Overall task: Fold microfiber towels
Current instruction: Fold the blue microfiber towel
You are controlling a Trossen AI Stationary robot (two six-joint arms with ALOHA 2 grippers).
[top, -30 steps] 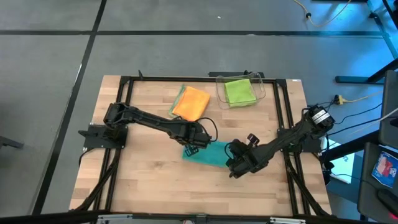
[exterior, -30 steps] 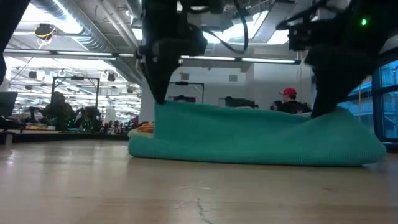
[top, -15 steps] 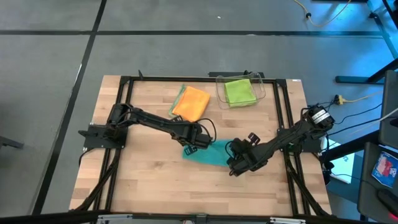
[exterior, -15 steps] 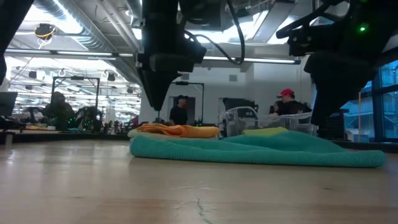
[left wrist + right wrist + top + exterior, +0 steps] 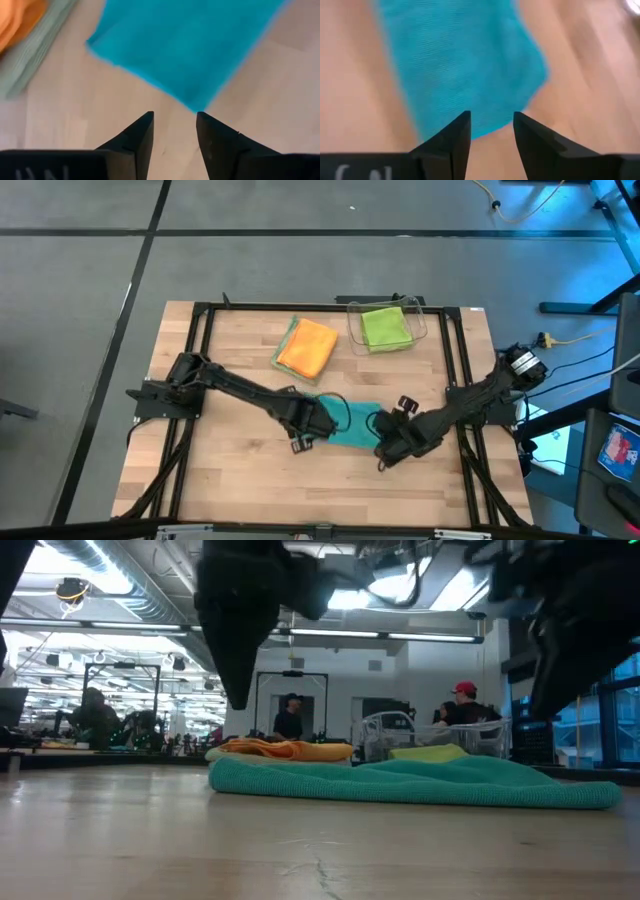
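The teal towel (image 5: pixel 352 425) lies flat on the wooden table (image 5: pixel 230 470), near the middle. It looks folded into a long, low strip. In the low view it is a soft teal bump (image 5: pixel 410 783) resting on the wood.

The left gripper (image 5: pixel 303 442) is at the left end of the teal towel. From its own camera, its 2 dark fingers (image 5: pixel 137 137) stand a little apart with nothing between them. They hang above the bare wood, just off a corner of the teal towel (image 5: pixel 190 45).

The right gripper (image 5: pixel 385 458) is at the right end of the same towel. Its 2 fingers (image 5: pixel 455 135) are also a little apart and hold nothing. The edge of the teal towel (image 5: pixel 465 65) is just past their tips.

The orange towel (image 5: pixel 308 346) lies farther back on the table. It sits on top of the pale sage green towel (image 5: pixel 284 348), which peeks out along the left side. Both are close to the teal towel.

The lime green towel (image 5: pixel 384 327) is inside the clear plastic bin (image 5: pixel 425 320) at the back of the table, to the right of the orange one.

Far behind the table, in the room, people (image 5: pixel 462 705) can be seen.
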